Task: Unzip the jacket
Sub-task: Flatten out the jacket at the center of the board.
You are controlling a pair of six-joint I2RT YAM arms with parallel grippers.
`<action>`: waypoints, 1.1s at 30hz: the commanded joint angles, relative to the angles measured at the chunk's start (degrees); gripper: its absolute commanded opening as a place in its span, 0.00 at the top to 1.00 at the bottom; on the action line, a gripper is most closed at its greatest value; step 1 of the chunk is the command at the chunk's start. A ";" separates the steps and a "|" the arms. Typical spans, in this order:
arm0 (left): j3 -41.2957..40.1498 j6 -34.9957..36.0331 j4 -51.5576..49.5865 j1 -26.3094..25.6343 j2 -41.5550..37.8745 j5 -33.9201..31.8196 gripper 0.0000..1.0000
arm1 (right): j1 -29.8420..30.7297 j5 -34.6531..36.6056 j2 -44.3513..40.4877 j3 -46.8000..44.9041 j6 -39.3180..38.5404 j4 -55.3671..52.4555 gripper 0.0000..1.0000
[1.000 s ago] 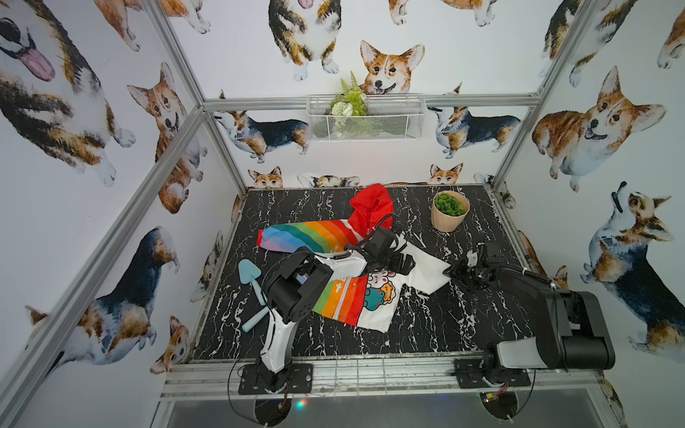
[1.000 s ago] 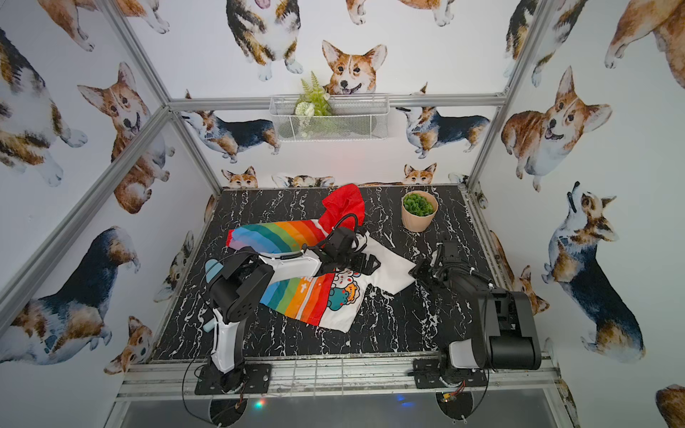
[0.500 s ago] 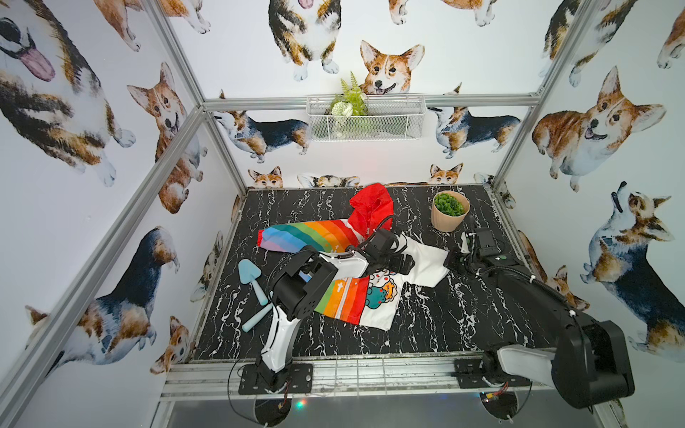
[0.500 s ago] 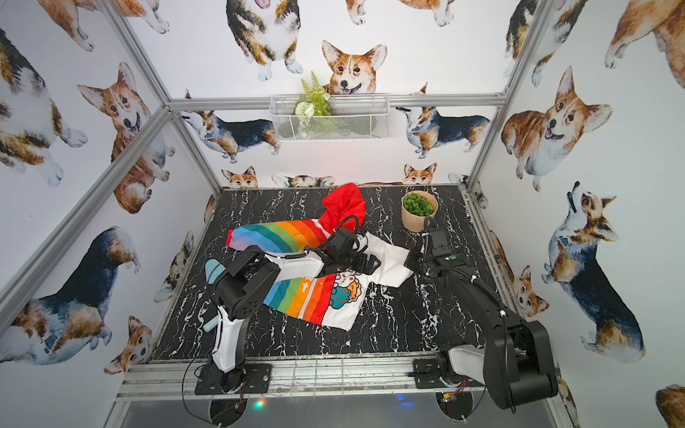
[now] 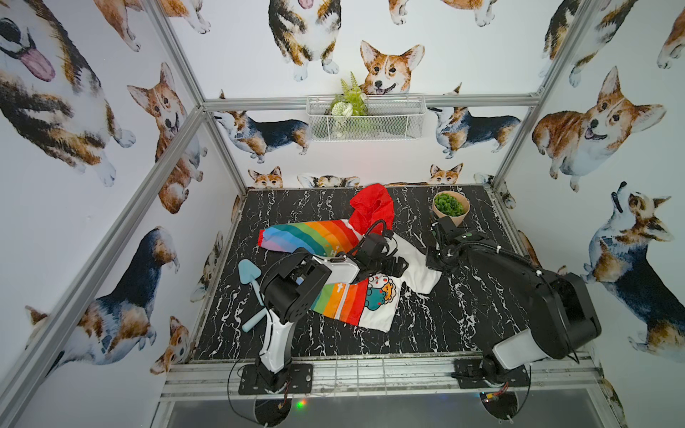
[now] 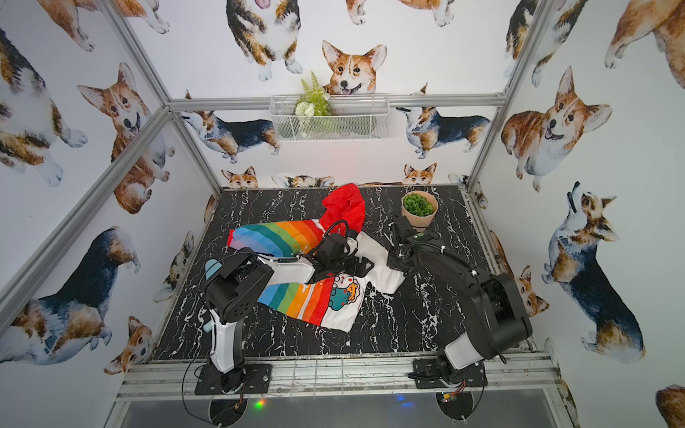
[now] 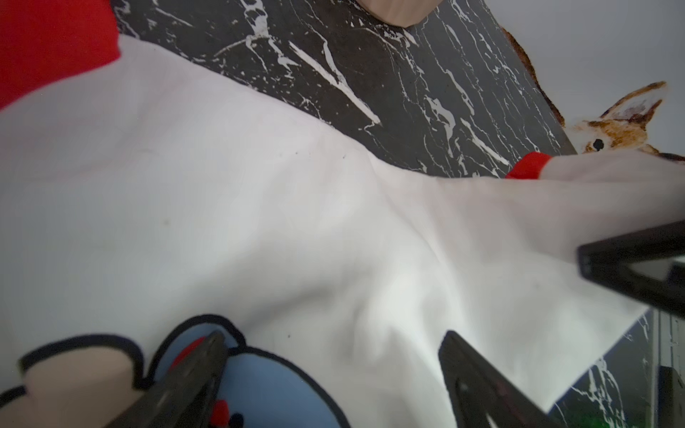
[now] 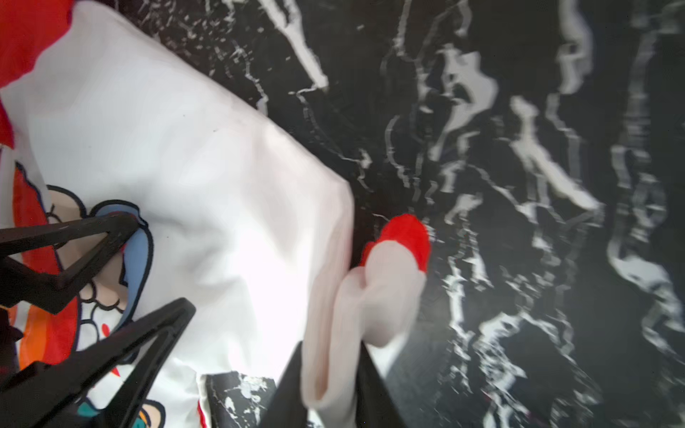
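The jacket (image 5: 343,302) (image 6: 296,300) lies flat on the black marble table (image 5: 463,315), red hood (image 5: 370,205) toward the back, rainbow half beside the white cartoon half. My left gripper (image 5: 389,265) (image 7: 333,370) hovers open just above the white half near the cartoon print, with nothing between its fingers. My right gripper (image 5: 432,261) (image 8: 330,392) is at the end of the white sleeve (image 8: 381,296), and its fingers pinch a fold of that sleeve beside the red cuff (image 8: 407,233). The left arm hides the upper part of the zip.
A potted green plant (image 5: 450,207) stands at the back right, close behind the right wrist. A light-blue scoop (image 5: 252,281) lies on the left by the left arm. A wire basket (image 5: 365,116) with greenery hangs on the back wall.
The right arm swung out and drew back in, bringing its gripper onto the sleeve end, where its fingers now hold the fabric. The left arm and the jacket have hardly moved.
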 commanded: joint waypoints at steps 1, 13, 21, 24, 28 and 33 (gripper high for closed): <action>-1.01 -1.85 -5.02 0.19 0.01 -0.49 0.07 | -3.24 -22.17 3.32 -0.89 -0.98 17.12 0.62; -0.79 -0.73 -5.41 0.16 -1.76 1.20 0.06 | -9.79 -15.47 -11.13 -14.99 -0.98 26.02 0.50; 6.49 2.56 -11.42 -3.05 -3.68 1.58 0.06 | -16.95 -8.35 -16.78 -22.55 5.01 19.58 0.57; 10.26 3.73 -14.06 -4.66 -2.45 0.84 0.09 | -19.73 -14.63 -16.45 -24.74 6.99 22.92 0.57; 13.83 4.16 -15.10 -5.82 -0.77 1.76 0.24 | -20.89 -18.06 -14.13 -25.12 7.87 24.63 0.57; 18.37 4.45 -16.09 -6.24 2.12 3.02 0.49 | -21.19 -20.00 -10.98 -24.97 8.16 25.64 0.58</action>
